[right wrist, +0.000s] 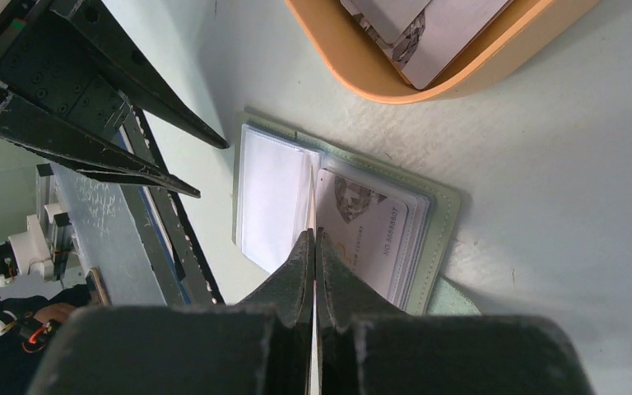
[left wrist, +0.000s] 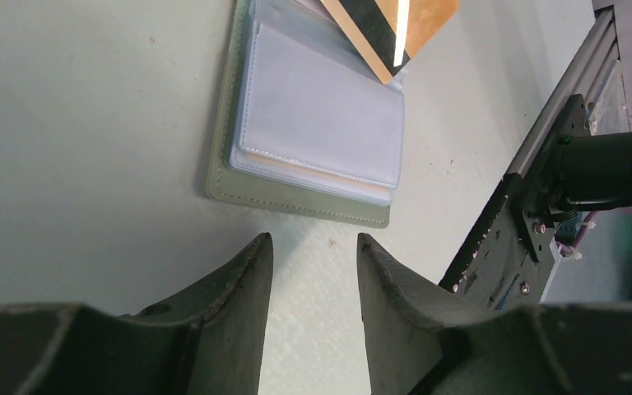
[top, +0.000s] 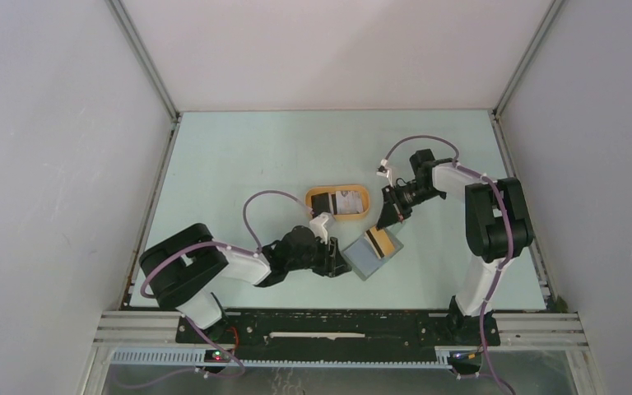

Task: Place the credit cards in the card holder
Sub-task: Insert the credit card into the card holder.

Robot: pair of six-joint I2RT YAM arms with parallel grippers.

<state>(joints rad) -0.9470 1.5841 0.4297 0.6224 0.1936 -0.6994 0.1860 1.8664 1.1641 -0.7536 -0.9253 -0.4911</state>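
A tan card [left wrist: 378,37] held over the open card holder [left wrist: 321,123]
The left gripper [left wrist: 314,243], half open and empty, sits just beside the holder's near edge; the right gripper [right wrist: 313,237] is clamped on the card above it; beyond, more cards [right wrist: 432,37] lie in the orange tray [right wrist: 395,86].

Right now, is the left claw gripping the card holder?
No, the left claw stands open and empty, stopping short of the card holder's near edge.
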